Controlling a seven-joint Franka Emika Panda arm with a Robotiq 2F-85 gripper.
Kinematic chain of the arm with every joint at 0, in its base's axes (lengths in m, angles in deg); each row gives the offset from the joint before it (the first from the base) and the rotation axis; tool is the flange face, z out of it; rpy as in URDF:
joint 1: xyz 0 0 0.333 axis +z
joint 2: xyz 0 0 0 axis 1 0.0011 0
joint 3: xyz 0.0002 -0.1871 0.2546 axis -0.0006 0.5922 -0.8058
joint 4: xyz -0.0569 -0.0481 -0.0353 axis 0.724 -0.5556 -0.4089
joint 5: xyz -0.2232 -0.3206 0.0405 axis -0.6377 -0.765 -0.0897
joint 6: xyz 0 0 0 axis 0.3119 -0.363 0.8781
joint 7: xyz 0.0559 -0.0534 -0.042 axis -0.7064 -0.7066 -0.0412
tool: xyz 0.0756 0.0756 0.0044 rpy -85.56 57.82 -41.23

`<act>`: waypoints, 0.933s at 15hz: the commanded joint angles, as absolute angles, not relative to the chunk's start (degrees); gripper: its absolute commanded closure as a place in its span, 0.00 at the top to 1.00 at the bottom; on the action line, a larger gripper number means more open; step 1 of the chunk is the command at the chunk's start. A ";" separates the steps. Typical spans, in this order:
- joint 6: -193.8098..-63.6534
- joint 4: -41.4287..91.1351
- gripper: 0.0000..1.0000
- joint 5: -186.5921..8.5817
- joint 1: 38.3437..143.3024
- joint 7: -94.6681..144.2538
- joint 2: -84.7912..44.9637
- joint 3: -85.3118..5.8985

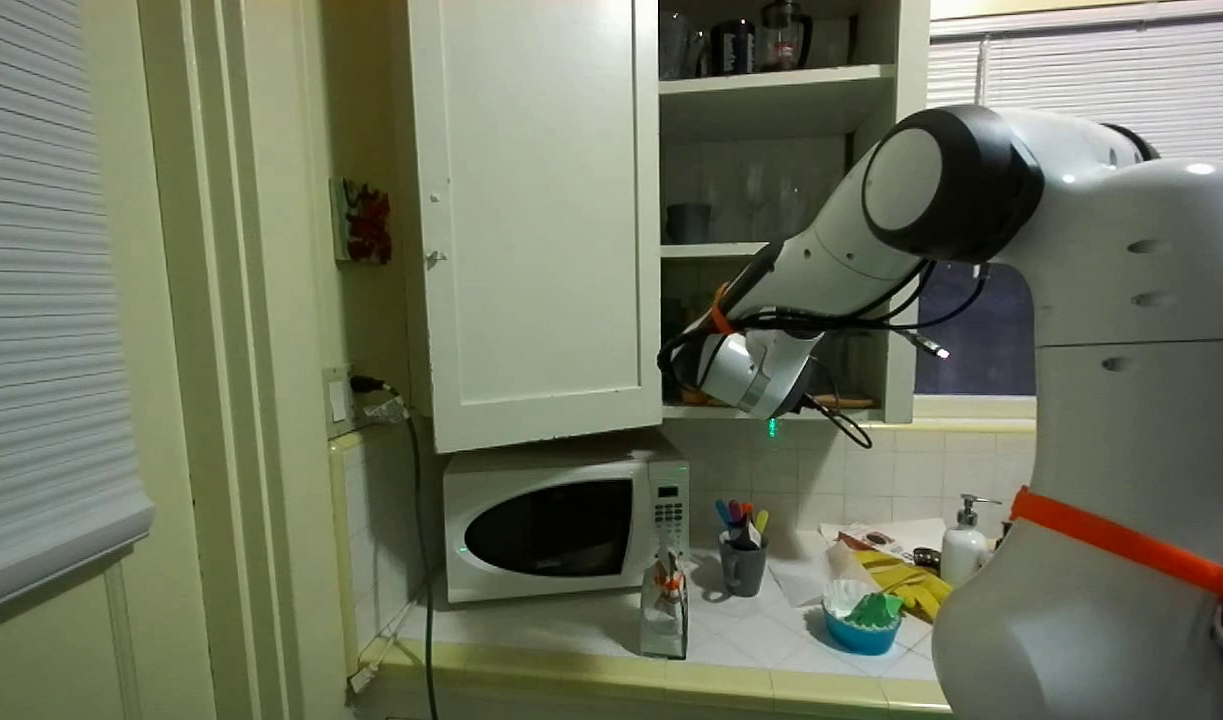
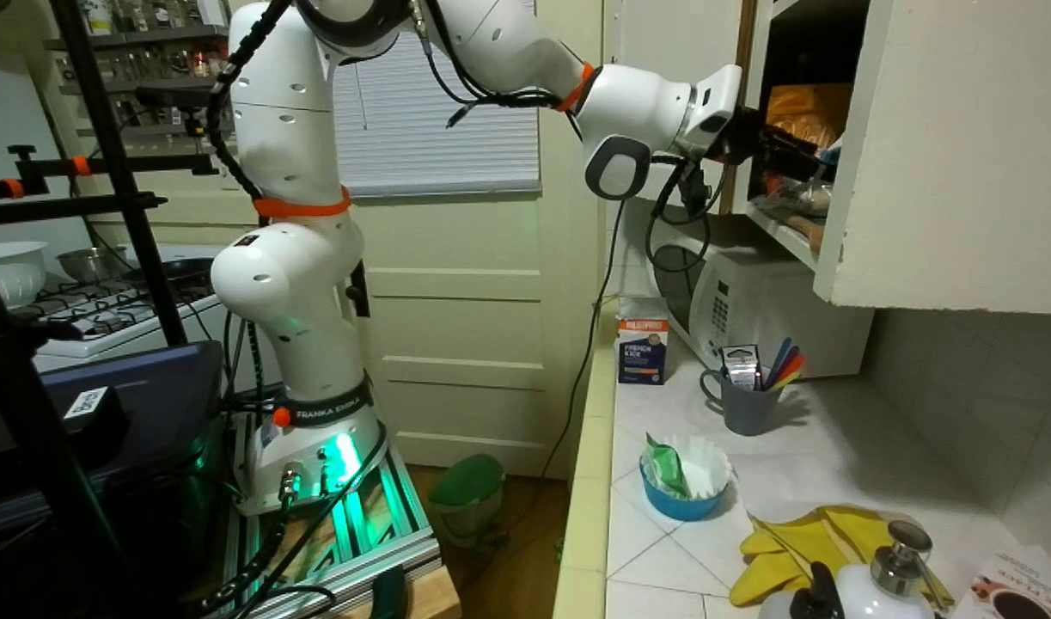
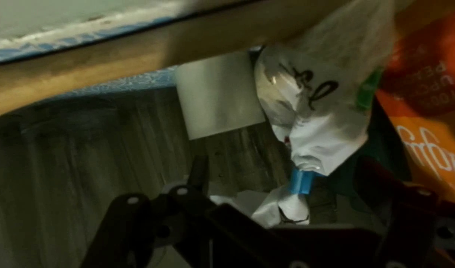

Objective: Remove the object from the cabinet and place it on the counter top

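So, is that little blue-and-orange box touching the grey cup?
Apart. In an exterior view, a strip of pale counter top shows plainly all the way between the box and the grey cup.

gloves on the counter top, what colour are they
Yellow; the gloves show best in an exterior view.

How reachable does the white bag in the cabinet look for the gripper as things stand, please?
Probably yes: the gripper looks open, with nothing visible between it and the white bag, though the orange bag lies close beside.

Mug (image 1: 744, 572) beside the microwave (image 1: 548, 528) on the counter top (image 1: 561, 628), glasses (image 1: 756, 188), seemingly, in the cabinet (image 1: 546, 230)
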State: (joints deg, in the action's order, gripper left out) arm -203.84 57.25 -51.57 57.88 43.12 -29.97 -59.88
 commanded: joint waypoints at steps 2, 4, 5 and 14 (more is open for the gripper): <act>-203.24 52.35 0.74 -47.09 59.95 45.93 -26.80 -59.75; -203.02 51.25 0.57 -46.18 60.73 46.41 -26.33 -59.62; -203.03 51.06 0.50 -45.97 61.03 46.58 -26.28 -59.62; -202.23 51.13 0.03 -41.30 62.47 48.92 -27.07 -59.22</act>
